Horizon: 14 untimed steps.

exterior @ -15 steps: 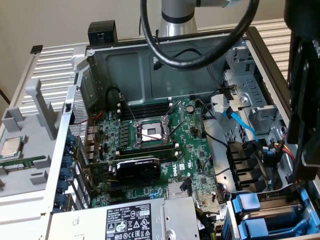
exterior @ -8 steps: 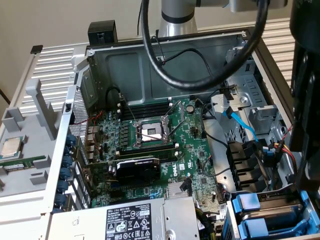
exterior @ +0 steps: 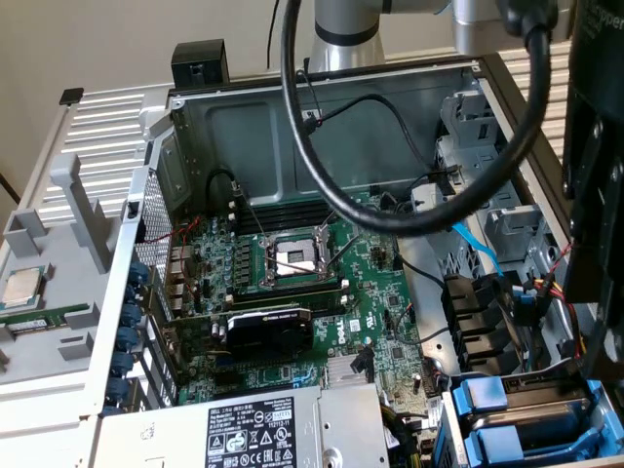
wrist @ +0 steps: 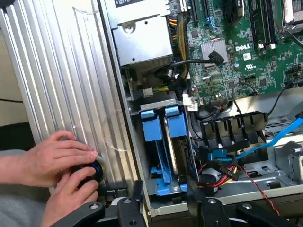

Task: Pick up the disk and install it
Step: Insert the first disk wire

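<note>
Hovering half-open and empty: the hand [wrist: 165,194], just above the disk [wrist: 173,142] in its blue carrier.

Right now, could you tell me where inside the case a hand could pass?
Free: the bare metal panel between motherboard and the case's far rim, though a thin cable crosses it. Crowded: the drive bay, ringed by wires.

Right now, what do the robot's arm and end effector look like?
The arm is a smooth silver-grey metal tube, with a thick black cable looping down beside it. The end effector is black, built of jointed linkage bars fastened with round silver bolts.
</note>
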### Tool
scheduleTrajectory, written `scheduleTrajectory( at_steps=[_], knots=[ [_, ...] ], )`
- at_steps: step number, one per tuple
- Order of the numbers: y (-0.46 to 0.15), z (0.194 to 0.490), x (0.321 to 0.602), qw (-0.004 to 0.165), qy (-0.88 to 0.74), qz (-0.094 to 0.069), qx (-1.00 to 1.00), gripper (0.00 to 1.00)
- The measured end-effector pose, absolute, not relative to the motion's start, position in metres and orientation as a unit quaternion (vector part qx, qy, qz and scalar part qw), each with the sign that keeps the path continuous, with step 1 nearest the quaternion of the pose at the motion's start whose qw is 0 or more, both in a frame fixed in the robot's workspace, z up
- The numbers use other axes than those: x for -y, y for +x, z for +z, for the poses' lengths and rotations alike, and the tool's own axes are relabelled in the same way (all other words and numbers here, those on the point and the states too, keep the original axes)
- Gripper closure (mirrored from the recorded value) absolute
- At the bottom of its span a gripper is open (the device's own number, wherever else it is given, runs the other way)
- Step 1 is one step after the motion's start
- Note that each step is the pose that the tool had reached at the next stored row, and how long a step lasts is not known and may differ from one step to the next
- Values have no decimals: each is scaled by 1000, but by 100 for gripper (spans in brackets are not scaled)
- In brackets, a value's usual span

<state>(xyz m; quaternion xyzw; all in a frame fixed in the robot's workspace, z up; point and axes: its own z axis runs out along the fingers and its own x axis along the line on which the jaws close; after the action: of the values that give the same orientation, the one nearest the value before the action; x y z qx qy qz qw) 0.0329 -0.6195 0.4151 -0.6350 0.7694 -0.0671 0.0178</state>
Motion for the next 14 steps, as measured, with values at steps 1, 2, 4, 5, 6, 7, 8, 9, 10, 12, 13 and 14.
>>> scheduleTrajectory(
  at_steps=[1, 2, 4, 5, 6, 7, 8, 9, 10, 12, 13, 14],
  knots=[
    [33, 415, 619, 18, -642, -67, -763, 51],
    [33, 415, 620, 19, -649, -67, -757, 51],
    [33, 415, 619, 20, -663, -66, -746, 51],
    [33, 415, 620, 21, -669, -66, -740, 51],
    [33, 415, 620, 21, -675, -66, -735, 51],
    [33, 415, 619, 22, -679, -66, -731, 51],
    [34, 415, 619, 22, -681, -66, -729, 51],
    [36, 415, 619, 22, -682, -66, -728, 51],
    [39, 415, 619, 22, -682, -66, -728, 51],
    [44, 415, 617, 22, -682, -66, -728, 51],
    [45, 415, 617, 23, -683, -66, -727, 51],
    [44, 415, 617, 23, -688, -65, -722, 51]
  ],
)
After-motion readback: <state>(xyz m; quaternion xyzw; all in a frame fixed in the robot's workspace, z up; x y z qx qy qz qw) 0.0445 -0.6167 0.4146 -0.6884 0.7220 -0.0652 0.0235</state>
